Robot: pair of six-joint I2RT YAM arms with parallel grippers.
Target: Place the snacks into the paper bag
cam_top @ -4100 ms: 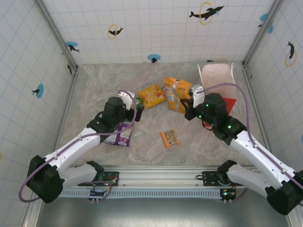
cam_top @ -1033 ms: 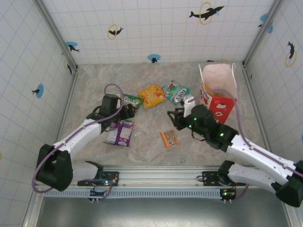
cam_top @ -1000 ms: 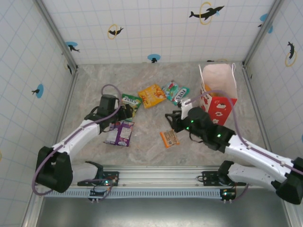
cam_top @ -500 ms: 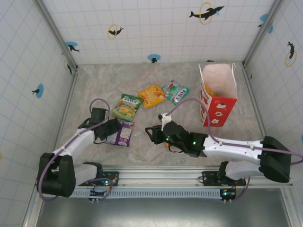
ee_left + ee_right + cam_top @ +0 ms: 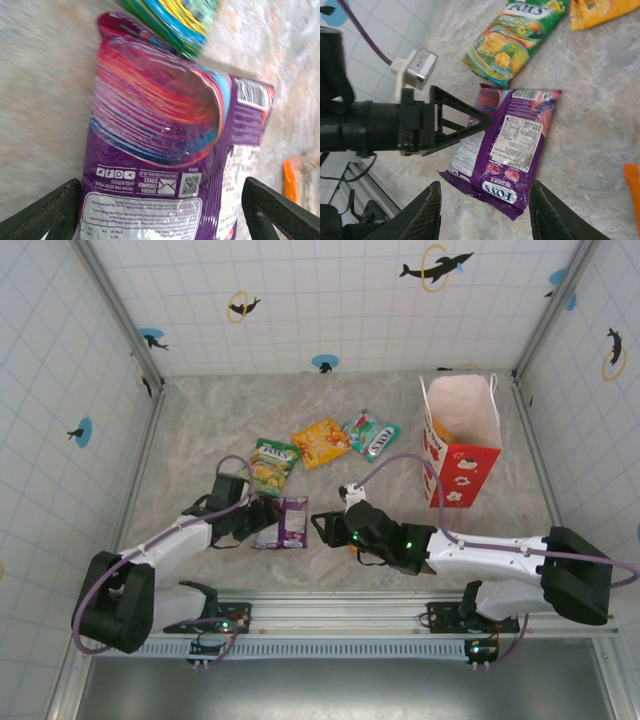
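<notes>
Top view: bright, even light from overhead. Shadows soft & faint, just light shade under the arms on the table [image 5: 330, 410]. White tile walls v. bright. Wide-angle lens: walls splay outward, frame rails lean twd the corners. Focus sharp thruout.

Left wrist view: mostly sharp, table mildly soft in places. Print on the purple packet [image 5: 160, 130] is crisp, w/ tiny glare specks on its foil. Green packet [image 5: 170, 20] at top edge is soft. Left end effector [image 5: 160, 220] fingers [image 5: 50, 212] are dark & underexposed.

Right wrist view: sharp, neutral white light, broad sheen across the purple packet. Right end effector [image 5: 487, 215] fingers [image 5: 550, 215] are dark shapes w/ soft edges, close to lens & out of focus.
</notes>
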